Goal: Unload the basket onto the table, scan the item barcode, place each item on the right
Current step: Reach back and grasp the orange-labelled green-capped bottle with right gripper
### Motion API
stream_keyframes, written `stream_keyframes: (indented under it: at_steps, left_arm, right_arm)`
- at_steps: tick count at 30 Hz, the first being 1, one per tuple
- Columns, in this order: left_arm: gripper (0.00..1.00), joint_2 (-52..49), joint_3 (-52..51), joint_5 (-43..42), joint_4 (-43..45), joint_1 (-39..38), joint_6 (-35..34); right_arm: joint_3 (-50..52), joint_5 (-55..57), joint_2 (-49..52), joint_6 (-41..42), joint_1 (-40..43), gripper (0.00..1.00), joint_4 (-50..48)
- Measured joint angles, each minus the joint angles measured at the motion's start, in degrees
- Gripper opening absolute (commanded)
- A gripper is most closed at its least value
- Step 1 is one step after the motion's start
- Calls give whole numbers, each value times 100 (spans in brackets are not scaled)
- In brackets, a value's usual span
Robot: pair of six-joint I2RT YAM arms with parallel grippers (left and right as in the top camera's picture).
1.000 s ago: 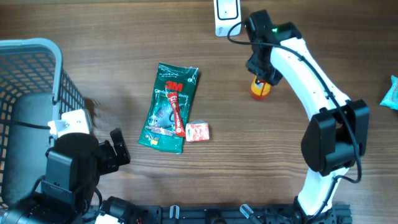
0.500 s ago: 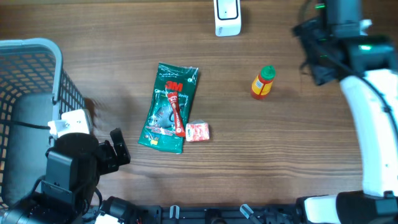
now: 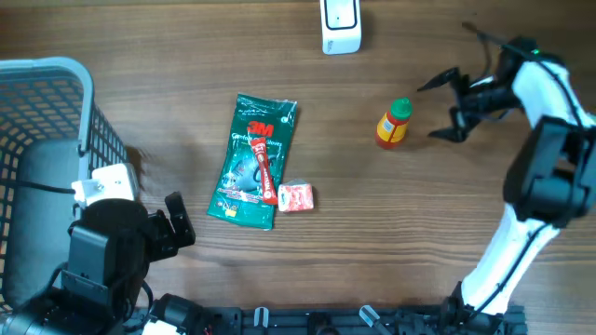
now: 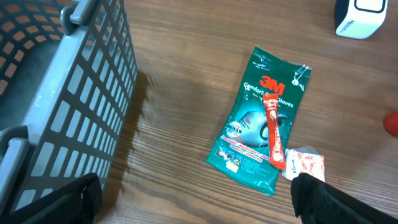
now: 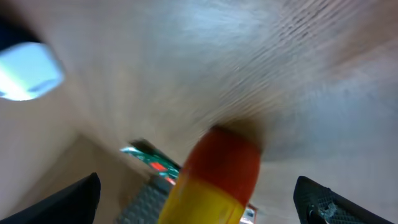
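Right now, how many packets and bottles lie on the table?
4: a green glove packet mid-table with a red stick packet on it, a small red-and-white packet by its lower right corner, an orange bottle further right. The right arm may hide more.

The wooden tabletop [image 3: 186, 56] is mid-brown with fine streaky grain. The flat plastic glove packet [image 3: 250, 172] is dark green with white lettering and a red logo, and a separate red stick packet lies on it. The small square sachet [image 3: 295, 196] is mottled red and white. The little squeeze bottle [image 3: 394, 124] is orange-yellow with a red band and a green cap. The boxy scanner [image 3: 340, 23] is white. The plastic lattice basket [image 3: 104, 140] is grey. The right arm's fingers [image 3: 438, 82] are black.
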State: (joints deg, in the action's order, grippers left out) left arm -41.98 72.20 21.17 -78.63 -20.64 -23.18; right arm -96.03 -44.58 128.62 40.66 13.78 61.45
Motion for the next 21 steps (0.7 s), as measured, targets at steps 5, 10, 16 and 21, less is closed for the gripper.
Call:
stream_keyframes:
  at_steps: [5, 10, 16, 21]
  left_arm:
    - [100, 0, 0, 0, 0, 0, 0]
    - [100, 0, 0, 0, 0, 0, 0]
    - [100, 0, 0, 0, 0, 0, 0]
    - [100, 0, 0, 0, 0, 0, 0]
  right_arm:
    - [33, -664, 254, -726, -251, 100, 42]
    - [33, -752, 254, -1058, -730, 100, 131]
    - [33, -636, 254, -1119, -1150, 100, 413]
    - [37, -636, 254, -1121, -1150, 100, 605]
